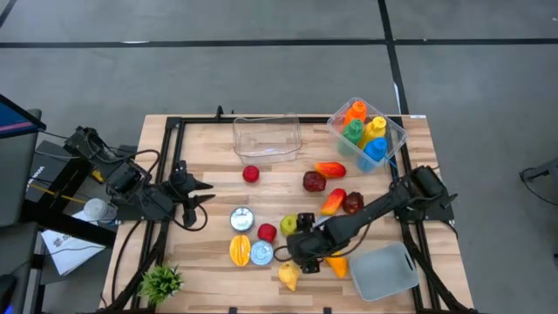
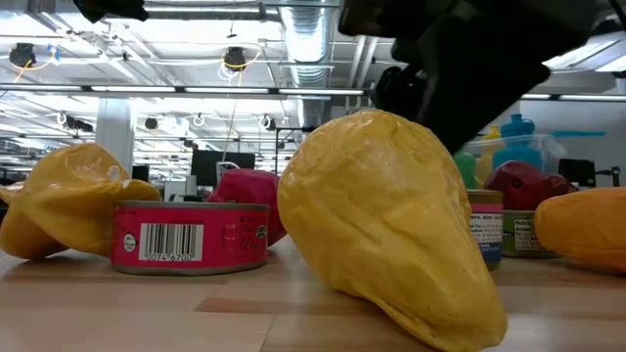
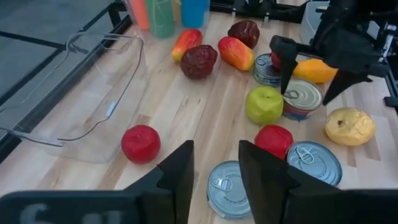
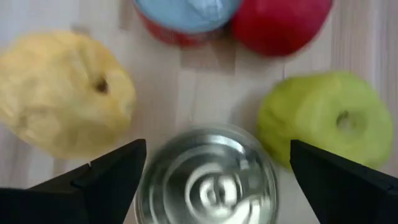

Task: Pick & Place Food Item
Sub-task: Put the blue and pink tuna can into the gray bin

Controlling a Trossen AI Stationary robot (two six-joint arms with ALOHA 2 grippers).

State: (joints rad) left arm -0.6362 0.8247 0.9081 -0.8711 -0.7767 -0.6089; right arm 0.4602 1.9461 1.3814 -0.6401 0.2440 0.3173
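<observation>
Left gripper (image 1: 197, 197) hangs well to the left of the green apple (image 1: 289, 226), out by the table's left rail. Its fingers (image 3: 181, 174) are parted with nothing between them (a moderate gap, not wide). Between it and the green apple: a flat silver tin (image 1: 241, 219), then a red apple (image 1: 267, 232) just beside the green one. A second red apple (image 1: 251, 174) lies farther back from the green apple, near the empty clear dish (image 1: 267, 138). Toward the front edge from the green apple are a yellow-orange fruit (image 1: 239, 249) and a blue-topped tin (image 1: 261, 253), touching one another. Right gripper (image 4: 217, 149) is just right of the green apple, pointing down, fingers (image 4: 109, 177) spread wide on either side of the silver can (image 4: 208, 180). That can stands upright on the wood between them; I cannot tell if either pad touches it. From my right wrist, the green apple sits just off one finger and the wrinkled yellow fruit (image 4: 62, 93) off the other. Well right and back of the green apple: a cluster of red and orange fruit (image 1: 330, 169), then the bin of bottles (image 1: 394, 131). A grey tub (image 1: 384, 272) sits front right.
</observation>
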